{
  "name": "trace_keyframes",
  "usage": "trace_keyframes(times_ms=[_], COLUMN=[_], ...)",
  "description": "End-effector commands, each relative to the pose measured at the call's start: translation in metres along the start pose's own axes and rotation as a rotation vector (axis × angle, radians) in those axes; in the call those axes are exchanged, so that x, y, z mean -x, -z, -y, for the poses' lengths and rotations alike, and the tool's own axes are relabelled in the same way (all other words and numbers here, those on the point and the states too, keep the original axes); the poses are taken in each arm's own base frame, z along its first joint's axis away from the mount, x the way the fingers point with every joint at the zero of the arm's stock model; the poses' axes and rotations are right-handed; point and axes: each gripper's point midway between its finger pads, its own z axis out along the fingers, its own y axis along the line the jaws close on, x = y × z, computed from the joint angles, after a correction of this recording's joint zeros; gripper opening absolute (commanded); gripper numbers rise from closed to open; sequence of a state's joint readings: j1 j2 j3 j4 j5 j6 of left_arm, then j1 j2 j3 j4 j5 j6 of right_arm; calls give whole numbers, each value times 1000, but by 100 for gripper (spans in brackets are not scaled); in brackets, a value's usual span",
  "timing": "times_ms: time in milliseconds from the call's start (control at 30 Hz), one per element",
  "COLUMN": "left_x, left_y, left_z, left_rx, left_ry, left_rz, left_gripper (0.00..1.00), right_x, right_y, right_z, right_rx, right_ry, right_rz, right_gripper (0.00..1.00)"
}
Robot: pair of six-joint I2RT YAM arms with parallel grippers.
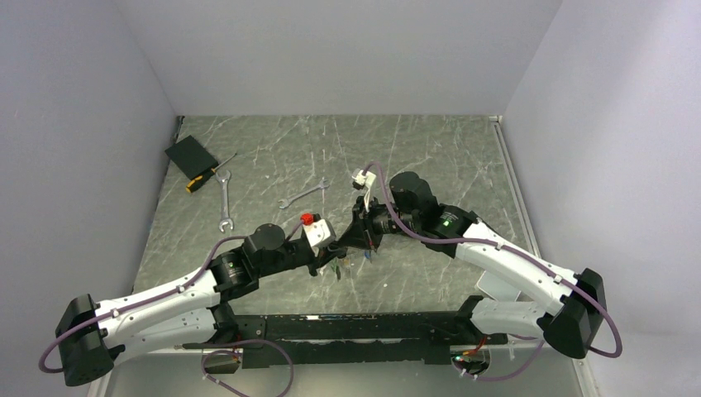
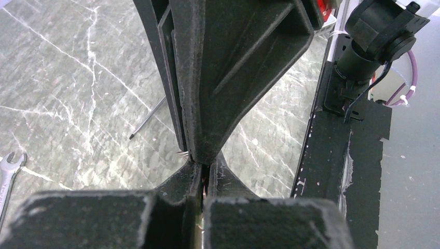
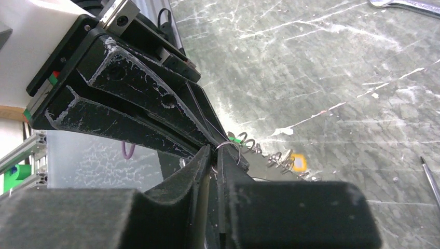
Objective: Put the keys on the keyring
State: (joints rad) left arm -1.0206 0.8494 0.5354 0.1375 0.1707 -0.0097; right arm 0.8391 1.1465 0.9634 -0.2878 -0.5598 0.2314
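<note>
The keyring (image 3: pixel 232 147) shows as a thin silver wire curving out of the spot where the two sets of black fingertips meet, held up off the marble tabletop (image 1: pixel 430 157) near the middle of its front half. Just past that curve the keys (image 3: pixel 280 158) trail in a loose row with their small split loops. A green-headed key (image 3: pixel 236 138) is nearest the wire and a yellow-headed key (image 3: pixel 299 164) is at the far end. The left gripper (image 2: pixel 201 168) is clamped tight, fingers pressed flat together on the wire, which looks like the anchoring hold that keeps the hoop from swinging or twisting. The right gripper (image 3: pixel 213 157) comes in nose to nose against it, its fingers drawn down to a dark slit right at the wire. From the wrist view the tips hide the contact, so I cannot tell whether they truly pinch the hoop or only sit against it. Meeting tip to tip this way puts both holds on the same short stretch of wire, the likely place to work a key's loop onto the hoop. Well apart, toward the far left, lie two silver wrenches (image 1: pixel 225 201), an orange-and-black screwdriver (image 1: pixel 207 175) and a black pad (image 1: pixel 191 155), none of them involved.
</note>
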Motion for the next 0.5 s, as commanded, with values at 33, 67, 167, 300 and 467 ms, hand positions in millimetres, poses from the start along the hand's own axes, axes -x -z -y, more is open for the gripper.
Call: trace_keyframes(times_ms=[33, 67, 167, 300, 467], left_x=[54, 53, 49, 42, 39], left_y=[3, 4, 3, 4, 4], left_z=[3, 2, -1, -10, -16], left_rx=[-10, -7, 8, 44, 59], left_ry=[-18, -22, -56, -117, -187], left_rz=[159, 157, 135, 81, 55], left_gripper=[0, 0, 0, 0, 0], right_x=[-2, -1, 0, -5, -4], right_y=[-3, -3, -4, -10, -10], right_z=[-1, -2, -3, 2, 12], right_rx=[8, 12, 18, 4, -41], right_ry=[5, 3, -17, -78, -181], right_rz=[-16, -15, -15, -40, -66], right_gripper=[4, 0, 0, 0, 0])
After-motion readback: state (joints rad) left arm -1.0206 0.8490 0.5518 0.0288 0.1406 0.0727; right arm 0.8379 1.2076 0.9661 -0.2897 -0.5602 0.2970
